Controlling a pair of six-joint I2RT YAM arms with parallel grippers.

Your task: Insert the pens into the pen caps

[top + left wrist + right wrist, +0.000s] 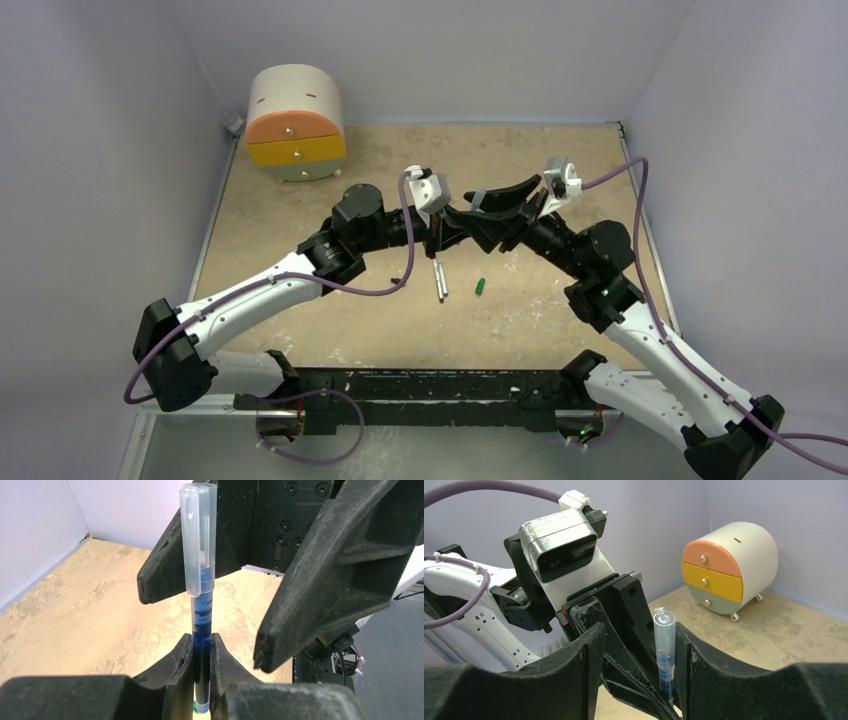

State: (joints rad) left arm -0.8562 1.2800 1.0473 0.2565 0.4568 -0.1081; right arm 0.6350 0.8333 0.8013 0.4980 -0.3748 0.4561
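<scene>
My left gripper (pixel 202 642) is shut on a blue-barrelled pen (pixel 202 625) and holds it upright. A pale translucent cap (pixel 198 535) sits over the pen's upper end. My right gripper (pixel 639 630) is open, and its fingers (pixel 320 580) stand on either side of the cap. In the right wrist view the capped pen (pixel 664 645) stands close to the right-hand finger, with a wide gap on the other side. In the top view both grippers meet mid-table, left (pixel 443 226) and right (pixel 472 218). Two more pens (pixel 439 279) and a green cap (pixel 480 286) lie on the table. A small dark piece (pixel 396 279), perhaps the black cap, lies to their left.
A round white drawer unit (pixel 295 122) with orange, yellow and pale green fronts stands at the back left; it also shows in the right wrist view (pixel 729 570). Purple walls enclose the tan table (pixel 300 330) on three sides.
</scene>
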